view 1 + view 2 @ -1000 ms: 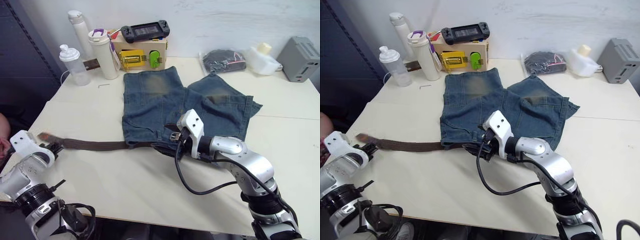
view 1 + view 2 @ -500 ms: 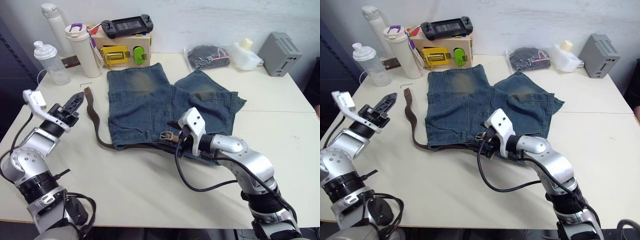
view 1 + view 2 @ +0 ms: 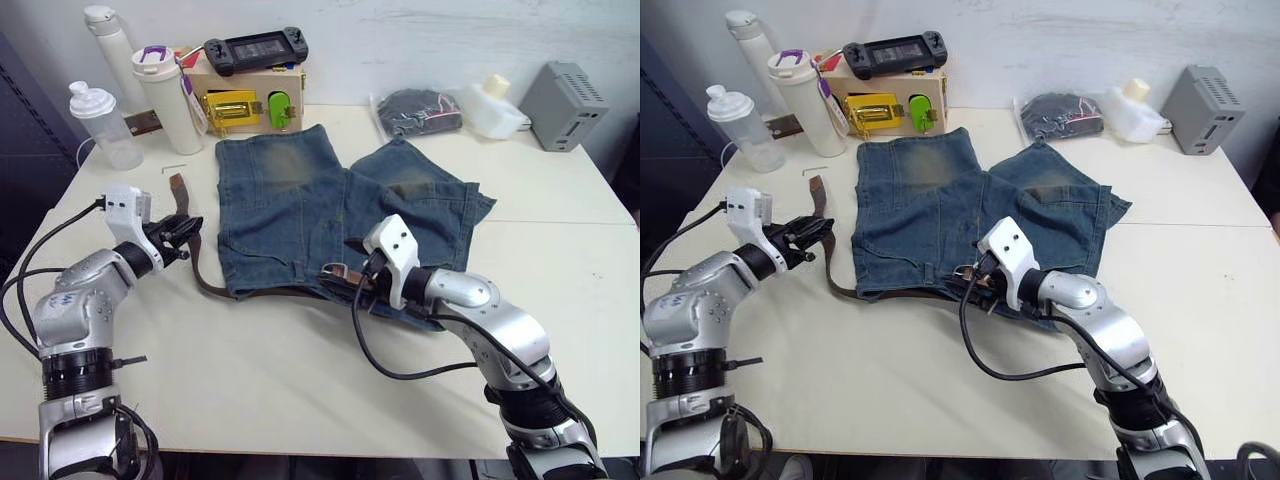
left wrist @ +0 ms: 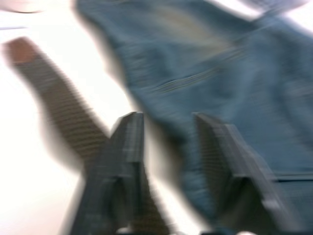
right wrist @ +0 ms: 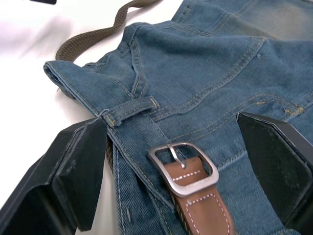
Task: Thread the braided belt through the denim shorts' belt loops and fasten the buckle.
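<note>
The denim shorts (image 3: 300, 200) lie flat, waistband toward me. The braided belt (image 3: 178, 190) curves from its free tip left of the shorts down to the waistband corner, then along it to the buckle (image 3: 335, 270). My left gripper (image 3: 188, 230) hovers open over the strap (image 4: 54, 98) by the shorts' left edge, with nothing between its fingers (image 4: 129, 142). My right gripper (image 5: 171, 127) stands wide open astride the waistband. Between its fingers lie the silver buckle (image 5: 183, 166) on its tan leather end and one of the belt loops (image 5: 129, 110).
Along the back edge stand a clear bottle (image 3: 100, 125), a white tumbler (image 3: 165, 95), a wooden latch box (image 3: 245, 100) with a game console (image 3: 255, 50) on top, a black pouch (image 3: 415, 110), a white jug (image 3: 495, 105) and a grey box (image 3: 568, 90). A small hex key (image 3: 175, 167) lies near the belt tip.
A second ago my left gripper held the belt's tip stretched out to the left. The strap now lies loose beside the shorts, and the gripper has moved toward them and opened. The camera shifted.
</note>
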Motion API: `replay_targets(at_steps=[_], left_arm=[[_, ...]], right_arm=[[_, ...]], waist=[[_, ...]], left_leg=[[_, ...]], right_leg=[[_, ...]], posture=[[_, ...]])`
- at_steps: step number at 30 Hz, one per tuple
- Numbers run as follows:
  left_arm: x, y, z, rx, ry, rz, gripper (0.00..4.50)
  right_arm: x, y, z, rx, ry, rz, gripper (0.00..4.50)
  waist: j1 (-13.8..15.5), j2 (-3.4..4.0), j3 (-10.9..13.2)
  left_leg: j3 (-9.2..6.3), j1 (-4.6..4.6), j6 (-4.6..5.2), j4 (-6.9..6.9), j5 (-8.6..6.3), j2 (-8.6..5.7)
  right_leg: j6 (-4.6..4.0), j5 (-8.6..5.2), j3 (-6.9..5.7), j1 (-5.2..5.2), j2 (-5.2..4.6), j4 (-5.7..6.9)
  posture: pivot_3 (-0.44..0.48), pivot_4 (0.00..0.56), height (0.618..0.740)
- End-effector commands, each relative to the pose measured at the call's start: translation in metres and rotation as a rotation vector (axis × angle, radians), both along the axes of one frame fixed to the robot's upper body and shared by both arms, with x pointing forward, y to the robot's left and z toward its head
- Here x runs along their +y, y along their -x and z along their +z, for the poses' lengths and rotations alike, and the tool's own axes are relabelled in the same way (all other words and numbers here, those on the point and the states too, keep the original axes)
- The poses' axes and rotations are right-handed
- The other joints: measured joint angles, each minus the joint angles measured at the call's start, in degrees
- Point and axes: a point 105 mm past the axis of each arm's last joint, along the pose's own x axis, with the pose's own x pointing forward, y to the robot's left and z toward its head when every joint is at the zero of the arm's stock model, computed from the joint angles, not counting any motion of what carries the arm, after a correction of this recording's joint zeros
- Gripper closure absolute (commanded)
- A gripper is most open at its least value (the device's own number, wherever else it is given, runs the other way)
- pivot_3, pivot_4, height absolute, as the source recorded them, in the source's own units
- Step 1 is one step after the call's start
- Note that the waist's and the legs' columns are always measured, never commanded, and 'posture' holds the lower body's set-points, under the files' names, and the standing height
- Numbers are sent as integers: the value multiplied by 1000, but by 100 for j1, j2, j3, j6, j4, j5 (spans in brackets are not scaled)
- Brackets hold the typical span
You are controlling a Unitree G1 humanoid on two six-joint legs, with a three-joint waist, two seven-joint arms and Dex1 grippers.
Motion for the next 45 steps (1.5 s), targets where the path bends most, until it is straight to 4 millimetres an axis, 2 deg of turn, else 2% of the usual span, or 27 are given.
replay_targets(at_steps=[1, 2, 3, 6, 9, 13, 18, 21, 24, 29, 31, 36, 38, 40, 42, 44, 45], left_arm=[[-4, -10, 5, -35, -270, 41, 592], [-5, -13, 0, -13, -305, 44, 83], [-9, -18, -5, 5, -320, 44, 10], [-11, -29, -17, 40, -356, 66, 10], [-2, -37, -28, 82, -367, 124, 10], [15, -32, -37, 113, -336, 232, 10], [17, -18, -45, 150, -157, 342, 10], [12, -9, -55, 198, -58, 371, 820], [5, -3, -66, 234, -29, 362, 2157], [1, -1, -66, 249, -9, 354, 4458], [0, -2, -65, 246, -15, 347, 4458], [-3, -7, -52, 171, -33, 325, 4458], [-7, -12, -32, 64, -111, 292, 4458], [-19, -14, -6, -85, -213, 220, 4458], [-41, -9, 23, -255, -365, 106, 4458], [-67, 4, 39, -390, -536, -26, 4458], [-80, 11, 40, -435, -617, -105, 4458]], right_arm=[[1, 3, 11, -57, -12, 5, 0], [1, 3, 11, -57, -11, 4, 0], [1, 2, 10, -56, -10, 4, 0], [1, 2, 10, -55, -7, 4, 0], [0, 2, 10, -56, -9, -3, 0], [-3, 2, 10, -53, -12, -19, 0], [-7, 2, 8, -46, -7, -33, 0], [-8, 2, 7, -44, -5, -37, 0], [-8, 1, 8, -46, -6, -37, 0], [-8, 0, 9, -49, -4, -35, 0], [-8, 0, 8, -49, -1, -35, 0], [-8, 0, 8, -48, 2, -36, 0], [-8, 0, 8, -48, 1, -39, 0], [-9, 0, 8, -48, 0, -42, 0], [-10, 0, 8, -48, 0, -45, 0], [-10, 0, 8, -49, 2, -46, 0], [-11, 0, 8, -50, 3, -47, 0]], waist=[[11, 0, 0], [23, 1, 0], [33, 1, 0], [58, 1, 1], [51, 1, 1], [-3, 1, 0], [-13, 0, 0], [-6, -1, -1], [-6, -2, -2], [0, -1, -3], [-1, -1, -3], [9, -1, -3], [10, -2, -2], [10, -3, -1], [9, -3, -1], [9, -3, -1], [6, -3, -1]], left_leg=[[0, 0, -1, 0, 0, 0], [-1, 0, -1, 1, 1, 0], [-3, 0, -1, 3, 1, -1], [-2, 0, 0, 5, 0, -5], [-1, -1, 0, 4, 0, -6], [6, -2, 0, 7, 0, -5], [21, -3, -1, 12, 0, -2], [28, -3, -1, 14, 0, -1], [32, -3, -1, 13, 0, 0], [40, -3, -1, 13, 0, 0], [40, -3, -1, 12, 0, 0], [42, -3, -1, 13, 0, 0], [43, -3, -1, 13, 0, 0], [42, -4, -1, 13, 0, 0], [43, -7, -1, 14, 0, 0], [44, -10, -2, 11, 0, 0], [47, -11, -2, 11, 0, 0]], right_leg=[[0, 0, 0, 1, 1, -2], [0, 0, 1, 2, 1, -1], [0, 0, 0, 3, 0, 0], [0, 0, 2, 4, -1, 0], [0, 0, 0, -3, -1, 9], [0, 0, 0, -34, -5, 67], [0, 0, 7, -58, -5, 90], [0, 0, 9, -63, -7, 93], [0, 0, 9, -63, -7, 90], [0, 0, 10, -63, -8, 88], [0, 0, 9, -63, -8, 88], [0, 0, 9, -63, -9, 86], [0, 0, 9, -63, -9, 86], [0, 0, 9, -64, -9, 85], [0, 0, 8, -65, -9, 78], [0, 0, 8, -67, -11, 71], [0, 0, 8, -67, -13, 68]], posture=[[0, 150, 740], [0, 150, 740], [0, 150, 740], [0, 150, 740], [0, 150, 740], [0, 150, 740], [0, 150, 740], [0, 150, 740], [0, 150, 740], [0, 150, 740], [0, 150, 740], [0, 150, 740], [0, 150, 740], [0, 150, 740], [0, 150, 740], [0, 150, 740], [0, 150, 740]])
